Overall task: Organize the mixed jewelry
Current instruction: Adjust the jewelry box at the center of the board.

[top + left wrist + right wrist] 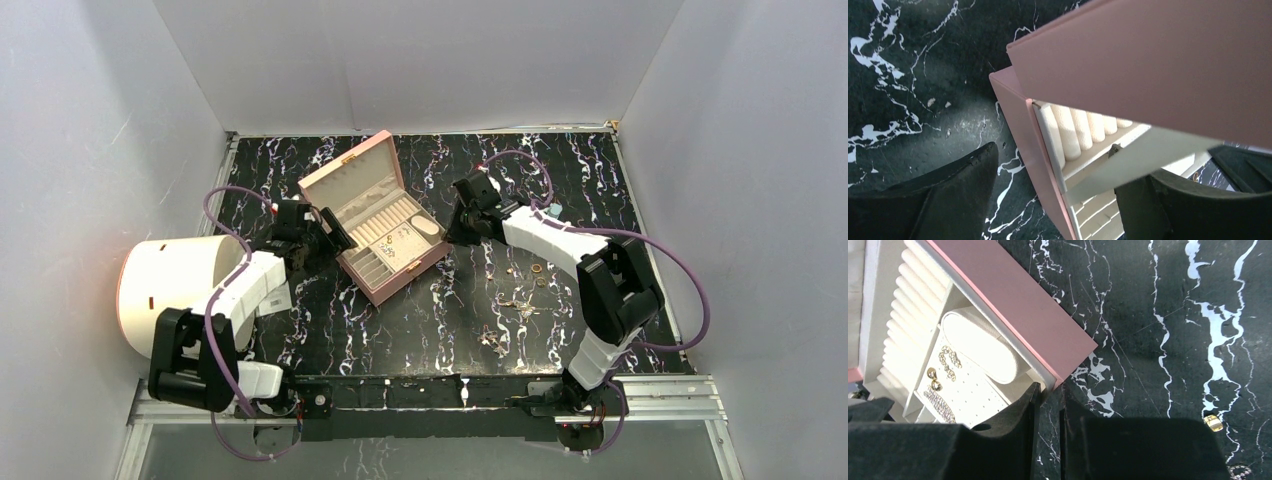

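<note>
Tabletop [440, 310]: black, white marble veining, metal rail along the bottom edge. Pink box [350, 172] sits on it upper left of centre, lid raised, turned at an angle to the edges. Mixed jewelry [538, 270] lies loose on the bare surface right of centre: small gold rings higher up, a chain tangle [492, 340] lower. White drum-shaped object [175, 290] at far left; footing unclear.
</note>
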Robot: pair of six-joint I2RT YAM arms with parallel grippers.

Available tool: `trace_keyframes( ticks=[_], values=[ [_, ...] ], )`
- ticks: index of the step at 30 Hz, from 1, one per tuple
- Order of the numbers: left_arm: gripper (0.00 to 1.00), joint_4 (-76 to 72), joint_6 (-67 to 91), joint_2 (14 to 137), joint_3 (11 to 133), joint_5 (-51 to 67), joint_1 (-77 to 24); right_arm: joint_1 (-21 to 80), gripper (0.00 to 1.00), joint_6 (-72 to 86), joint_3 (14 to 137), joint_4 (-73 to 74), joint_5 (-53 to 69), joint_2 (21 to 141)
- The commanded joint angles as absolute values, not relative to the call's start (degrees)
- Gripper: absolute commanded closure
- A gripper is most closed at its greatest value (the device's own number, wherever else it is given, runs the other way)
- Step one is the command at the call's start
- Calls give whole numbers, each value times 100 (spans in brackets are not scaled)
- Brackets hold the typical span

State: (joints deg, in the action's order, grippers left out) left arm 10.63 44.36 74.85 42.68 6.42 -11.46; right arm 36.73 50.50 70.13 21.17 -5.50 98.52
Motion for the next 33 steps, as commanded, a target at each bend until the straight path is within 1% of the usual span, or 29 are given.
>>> trace_keyframes(
  ticks=[1,9,15,20,24,28,32,33],
  values=[
    [23,665,4182,7642,4632,688,-1169,3793,76,5068,6612,2141,406,9637],
    [25,326,3776,8369,5312,702,-1169,3792,76,5269,6557,1646,788,9822],
    [26,261,3592,8705,5631,613,-1169,3793,76,5134,6795,1653,561,9883],
    [25,565,3452,8281,5533,408,-1169,3785,71,4578,7092,1991,90,9615],
    [23,783,3306,7683,5373,82,-1169,3753,68,4157,7139,1968,35,9150],
    [23,1156,3112,7286,5362,-139,-1169,3624,63,3925,7000,1814,31,8588],
    [23,1536,3101,6922,5281,-154,-1169,3405,57,3793,6851,2019,-432,8010],
    [23,1580,3107,6797,5234,-154,-1169,3314,54,3762,6799,2148,-565,7858]
  ],
)
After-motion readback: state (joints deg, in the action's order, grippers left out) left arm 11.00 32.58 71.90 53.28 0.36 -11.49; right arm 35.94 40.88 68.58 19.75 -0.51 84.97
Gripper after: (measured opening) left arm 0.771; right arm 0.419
